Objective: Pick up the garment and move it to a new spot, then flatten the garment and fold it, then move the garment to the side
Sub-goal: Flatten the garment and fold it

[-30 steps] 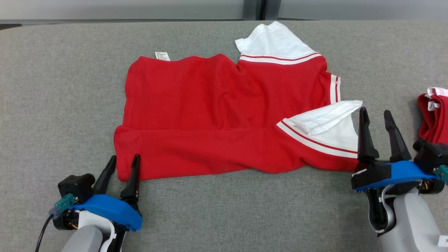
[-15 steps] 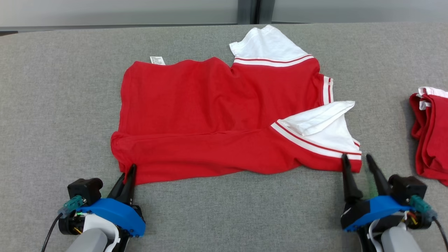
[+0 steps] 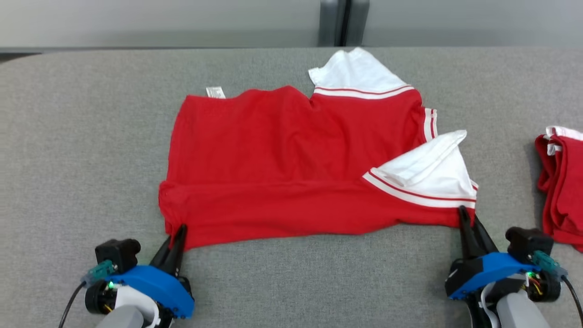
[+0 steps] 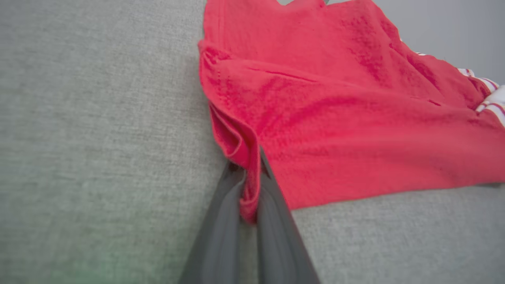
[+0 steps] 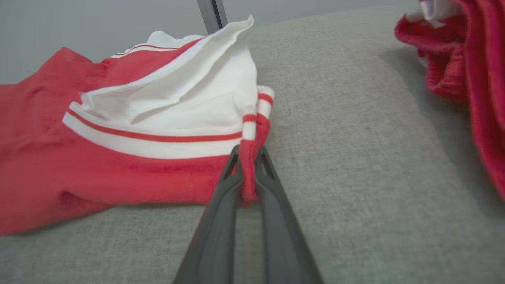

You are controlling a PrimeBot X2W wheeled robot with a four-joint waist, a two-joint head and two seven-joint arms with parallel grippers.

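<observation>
Pinching the near left corner of the red cloth T-shirt with white sleeves and red-and-white striped bands, the left gripper is seen with its two dark fingers drawn almost together, and a bunched fold of red hem is clamped between them. The right gripper is likewise narrowed onto cloth: the near right corner, where a striped cuff meets red fabric, is nipped between its fingertips. The T-shirt is laid near the middle of the grey woven tabletop, with its long axis running from the tabletop's left to its right. The hem end is turned to the tabletop's left and the sleeve end to its right. A strip along the near side is folded over, with one white sleeve lying on top of it. The other sleeve points toward the tabletop's far edge. A second red-and-white garment is heaped at the tabletop's right edge, well apart from the T-shirt.
</observation>
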